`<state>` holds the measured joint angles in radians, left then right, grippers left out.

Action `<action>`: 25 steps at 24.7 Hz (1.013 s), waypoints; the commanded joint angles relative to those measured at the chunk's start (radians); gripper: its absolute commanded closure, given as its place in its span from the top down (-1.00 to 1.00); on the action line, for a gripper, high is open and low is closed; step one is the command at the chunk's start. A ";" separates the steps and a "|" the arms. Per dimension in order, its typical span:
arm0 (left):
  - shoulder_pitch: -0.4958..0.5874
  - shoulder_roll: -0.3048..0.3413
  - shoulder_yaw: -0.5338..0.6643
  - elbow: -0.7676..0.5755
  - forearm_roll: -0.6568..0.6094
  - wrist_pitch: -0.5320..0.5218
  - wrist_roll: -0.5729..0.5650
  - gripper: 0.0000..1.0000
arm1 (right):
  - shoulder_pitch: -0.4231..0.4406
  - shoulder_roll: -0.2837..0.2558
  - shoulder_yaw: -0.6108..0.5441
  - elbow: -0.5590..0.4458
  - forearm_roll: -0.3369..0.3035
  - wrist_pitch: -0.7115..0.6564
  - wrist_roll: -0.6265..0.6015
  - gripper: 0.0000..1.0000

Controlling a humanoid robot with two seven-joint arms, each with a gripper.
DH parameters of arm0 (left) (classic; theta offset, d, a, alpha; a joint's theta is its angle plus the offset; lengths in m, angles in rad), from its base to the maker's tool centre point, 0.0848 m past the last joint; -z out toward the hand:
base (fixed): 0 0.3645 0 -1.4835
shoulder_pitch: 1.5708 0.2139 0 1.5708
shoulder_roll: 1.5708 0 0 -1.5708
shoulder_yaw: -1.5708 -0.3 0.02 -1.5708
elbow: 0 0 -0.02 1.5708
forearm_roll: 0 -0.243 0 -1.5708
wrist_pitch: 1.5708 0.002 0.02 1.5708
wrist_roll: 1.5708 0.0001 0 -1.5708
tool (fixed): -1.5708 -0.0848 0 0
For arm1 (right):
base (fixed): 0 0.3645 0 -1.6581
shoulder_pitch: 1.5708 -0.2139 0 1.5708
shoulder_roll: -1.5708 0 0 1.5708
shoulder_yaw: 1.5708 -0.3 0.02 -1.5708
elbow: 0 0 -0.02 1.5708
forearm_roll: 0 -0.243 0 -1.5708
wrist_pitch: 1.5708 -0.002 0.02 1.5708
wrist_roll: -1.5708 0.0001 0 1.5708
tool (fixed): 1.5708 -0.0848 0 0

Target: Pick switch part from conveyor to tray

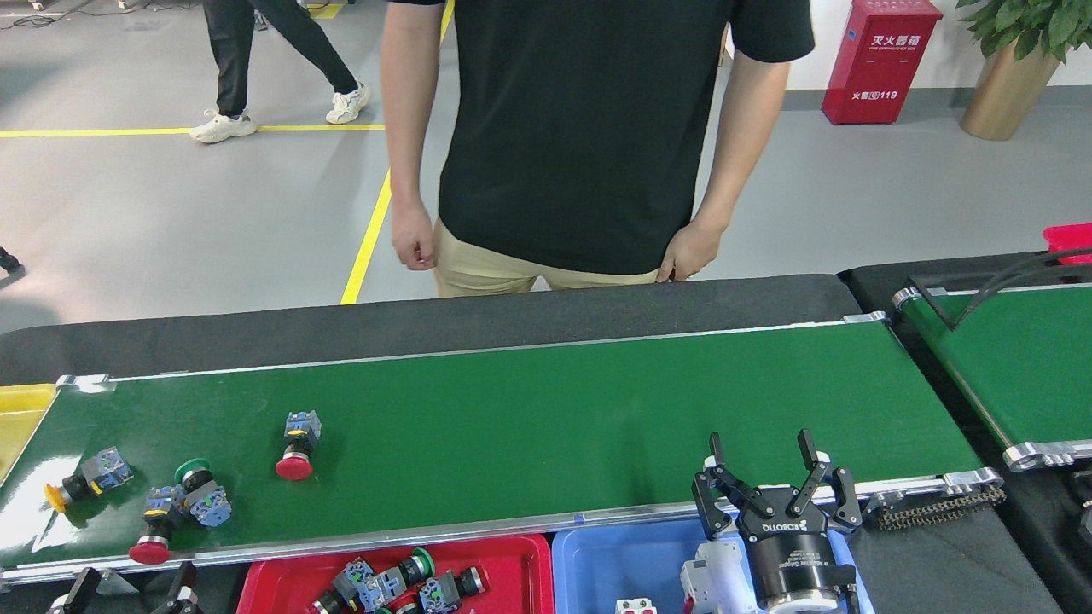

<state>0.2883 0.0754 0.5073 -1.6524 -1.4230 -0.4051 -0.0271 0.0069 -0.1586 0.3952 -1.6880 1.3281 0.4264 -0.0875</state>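
Note:
Several switch parts lie on the left end of the conveyor (529,409): a red-capped one (297,447), a yellow-capped one (83,481), a green-capped one (200,492) and, touching it, another red-capped one (153,534) by the near rail. A red tray (520,554) below the near rail holds several more switch parts (394,587). My right gripper (759,450) stands open over the near rail, far right of the parts, with nothing between its fingers. Only two dark fingertips of my left gripper (130,588) show at the bottom left edge, spread apart.
A blue tray (623,558) with white parts sits under my right gripper. A yellow bin (17,414) is at the conveyor's left end. A second green belt (1015,358) angles in at the right. A person (589,136) stands close behind the table.

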 commanded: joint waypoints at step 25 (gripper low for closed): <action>-0.238 0.219 -0.056 0.399 0.010 0.100 0.015 0.04 | -0.005 0.019 0.005 -0.013 0.002 -0.032 0.000 1.00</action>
<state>0.0517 0.2837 0.4600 -1.2424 -1.4164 -0.2818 -0.0201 0.0073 -0.1428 0.4019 -1.6879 1.3282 0.3978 -0.0873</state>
